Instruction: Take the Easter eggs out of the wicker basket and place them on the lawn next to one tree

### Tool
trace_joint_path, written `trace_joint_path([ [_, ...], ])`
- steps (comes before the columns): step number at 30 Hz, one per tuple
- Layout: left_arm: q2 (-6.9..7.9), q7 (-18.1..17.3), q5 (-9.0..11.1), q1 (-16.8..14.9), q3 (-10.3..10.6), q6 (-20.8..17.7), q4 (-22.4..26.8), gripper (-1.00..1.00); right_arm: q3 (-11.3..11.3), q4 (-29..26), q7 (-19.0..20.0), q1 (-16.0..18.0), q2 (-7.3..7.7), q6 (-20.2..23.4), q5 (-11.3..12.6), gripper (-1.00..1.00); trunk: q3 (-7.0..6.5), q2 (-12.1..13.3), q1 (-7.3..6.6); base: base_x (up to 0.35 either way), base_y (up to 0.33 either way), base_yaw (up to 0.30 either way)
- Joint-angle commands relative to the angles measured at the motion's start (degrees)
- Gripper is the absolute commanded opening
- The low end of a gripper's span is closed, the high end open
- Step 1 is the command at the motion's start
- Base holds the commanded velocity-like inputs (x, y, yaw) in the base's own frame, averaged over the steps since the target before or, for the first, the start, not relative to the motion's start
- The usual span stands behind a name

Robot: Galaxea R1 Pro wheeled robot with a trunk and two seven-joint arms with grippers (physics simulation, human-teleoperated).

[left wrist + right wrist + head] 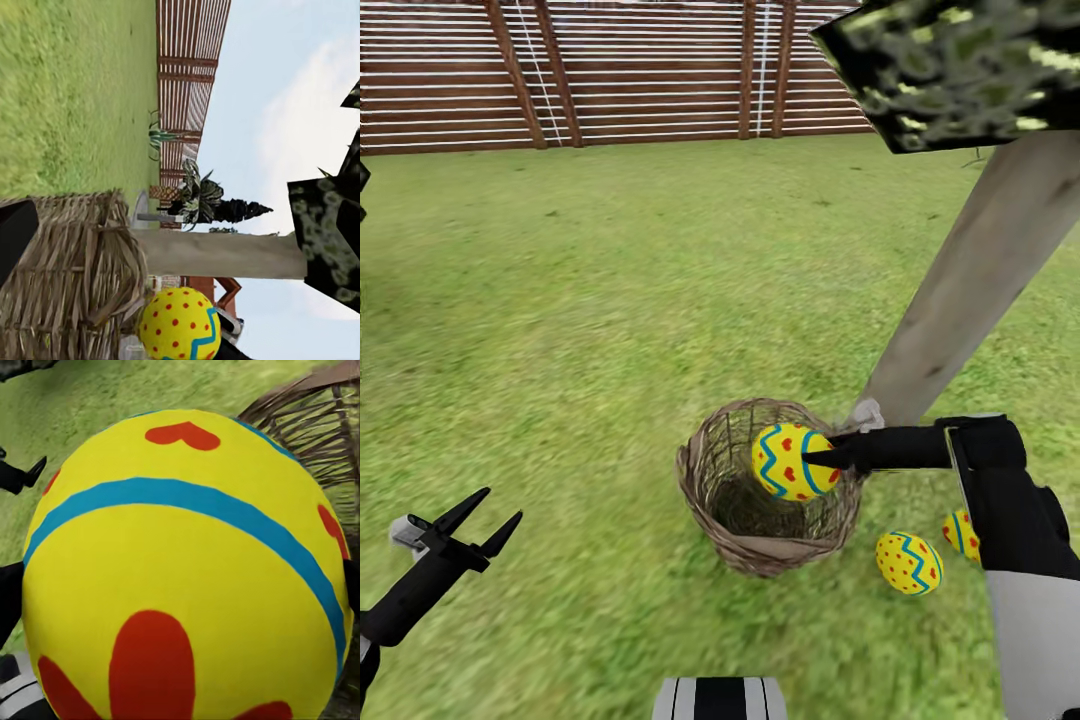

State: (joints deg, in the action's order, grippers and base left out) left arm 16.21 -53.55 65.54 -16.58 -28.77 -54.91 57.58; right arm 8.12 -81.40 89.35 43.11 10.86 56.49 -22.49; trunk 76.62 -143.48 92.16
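Resting egg between right pincer fingers

No legible text, label, brand, number or sign appears in any view. The markings present are decorative only: the egg held above the wicker basket carries blue zigzag bands, red hearts and a red flower shape, none forming characters. The two eggs lying on the lawn to the right of the basket show red dots and blue zigzags, likewise without lettering. The far fence is unmarked.
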Motion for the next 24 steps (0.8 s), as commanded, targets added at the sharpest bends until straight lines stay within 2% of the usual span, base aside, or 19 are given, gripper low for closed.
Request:
trace_joint_path([
  [1, 0.01, -0.15, -0.06, -0.03, -0.02, -0.21, -0.02, 1.00, 1.24, -0.07, 0.65, -0.37, 0.15, 0.68, -0.57, -1.00, -0.19, 0.00, -0.03, 0.000, 0.000, 0.000],
  [3, -0.02, -0.14, -0.06, -0.03, 0.02, -0.20, -0.06, 1.00, 2.31, -0.08, 0.65, -0.97, 0.35, 0.65, -0.54, -1.00, -0.63, 0.03, -0.08, 0.000, 0.000, 0.000],
  [7, -0.03, -0.15, -0.06, -0.03, 0.02, -0.20, -0.02, 1.00, 2.49, -0.08, 0.65, -1.17, 1.00, 0.64, -0.48, -1.00, -1.52, 0.08, -0.19, -0.023, 0.000, 0.000],
  [15, -0.03, -0.15, -0.06, -0.03, 0.03, -0.18, 0.15, 1.00, 2.51, 0.56, 0.65, -1.21, 1.24, 0.59, 0.07, -1.00, -3.29, 0.19, -0.39, -0.317, 0.000, 0.000],
  [16, -0.03, -0.15, -0.40, -0.07, 0.05, -0.14, 0.24, 1.00, 2.51, 0.64, 0.65, -1.36, 1.25, 0.57, 0.12, -1.00, -3.51, 0.20, -0.42, -0.216, 0.000, 0.000],
  [19, -0.31, -0.39, -4.41, -0.38, 0.08, -0.10, 0.53, 1.00, 2.58, 1.46, 0.65, -2.50, 1.39, 0.56, 0.24, -1.00, -3.73, 0.22, -0.44, -0.063, 0.000, 0.000],
  [20, -0.50, -0.56, -5.21, -0.44, 0.05, 0.12, 0.62, 1.00, 2.59, 1.62, 0.65, -2.81, 1.97, 0.55, 0.25, -1.00, -3.73, 0.22, -0.44, -0.012, 0.000, 0.000],
  [24, -0.82, -1.07, -5.43, -0.49, 0.09, 0.82, 1.36, 1.00, 2.60, 1.68, 0.65, -4.79, 2.98, 0.46, 0.25, -1.00, -3.73, 0.22, -0.44, -0.003, -0.020, 0.000],
])
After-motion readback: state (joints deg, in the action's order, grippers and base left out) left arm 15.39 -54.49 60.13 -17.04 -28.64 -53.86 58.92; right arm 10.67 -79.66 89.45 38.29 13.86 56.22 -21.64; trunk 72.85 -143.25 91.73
